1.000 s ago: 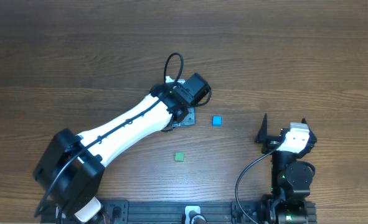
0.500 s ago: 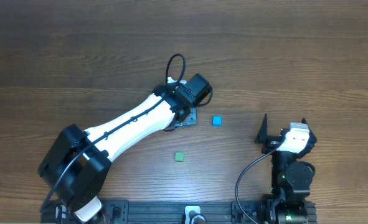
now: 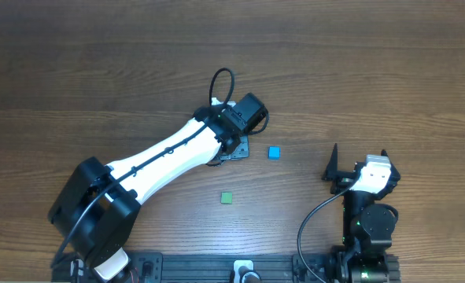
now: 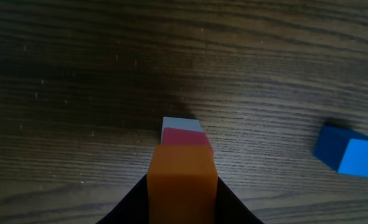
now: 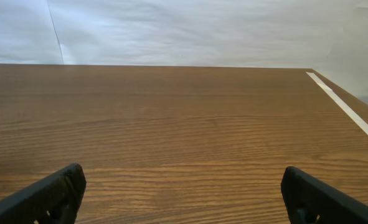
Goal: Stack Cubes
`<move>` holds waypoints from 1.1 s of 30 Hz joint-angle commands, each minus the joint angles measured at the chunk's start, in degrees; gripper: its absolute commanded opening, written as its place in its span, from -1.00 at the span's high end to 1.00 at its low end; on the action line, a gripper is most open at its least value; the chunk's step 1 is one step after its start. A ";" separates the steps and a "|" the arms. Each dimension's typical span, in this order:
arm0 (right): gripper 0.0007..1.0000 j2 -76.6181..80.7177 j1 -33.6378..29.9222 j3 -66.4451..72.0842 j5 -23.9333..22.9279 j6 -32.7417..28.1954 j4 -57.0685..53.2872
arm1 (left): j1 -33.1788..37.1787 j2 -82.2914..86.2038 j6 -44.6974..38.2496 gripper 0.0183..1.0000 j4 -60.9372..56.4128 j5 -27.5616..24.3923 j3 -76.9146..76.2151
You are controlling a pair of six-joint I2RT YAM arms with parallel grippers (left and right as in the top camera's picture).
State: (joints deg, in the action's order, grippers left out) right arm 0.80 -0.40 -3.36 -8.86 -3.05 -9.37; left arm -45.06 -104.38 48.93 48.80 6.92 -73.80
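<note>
Orange cube (image 4: 182,180) is held in my left jaws over the red cube (image 4: 185,138); my right jaws hang wide apart. Next I'd settle it square on top, then release.

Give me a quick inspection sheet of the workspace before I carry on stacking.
Surface: brown wooden table.
Job's things: orange cube in the left gripper, over a red cube; a white cube is beside or under the red, cannot tell which; blue cube and green cube lie apart on the table.
Clutter: nothing seen.
Grippers: left shut on orange cube; right gripper open, empty.
Cables: black loop at left wrist; black cable by right arm's base.
Surroundings: white wall behind the table.
</note>
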 commanded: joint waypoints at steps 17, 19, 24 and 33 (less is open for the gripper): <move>-0.99 -0.52 -0.37 0.59 0.44 0.20 0.20 | 1.16 0.66 1.44 -1.00 -3.96 5.44 0.35; -0.99 -0.52 -0.37 0.59 0.44 0.20 0.17 | 2.49 2.01 0.81 -1.00 -5.57 6.86 0.35; -0.99 -0.52 -0.37 0.59 0.44 0.20 0.20 | 8.52 8.50 0.79 -1.00 -7.30 10.40 0.35; -0.99 -0.52 -0.37 0.59 0.44 0.20 0.17 | 19.71 23.17 -7.98 -0.99 -13.79 12.24 4.70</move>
State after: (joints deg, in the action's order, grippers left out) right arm 0.80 -0.40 -3.33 -8.88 -3.03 -9.37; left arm -27.35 -86.76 46.09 37.47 16.99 -72.69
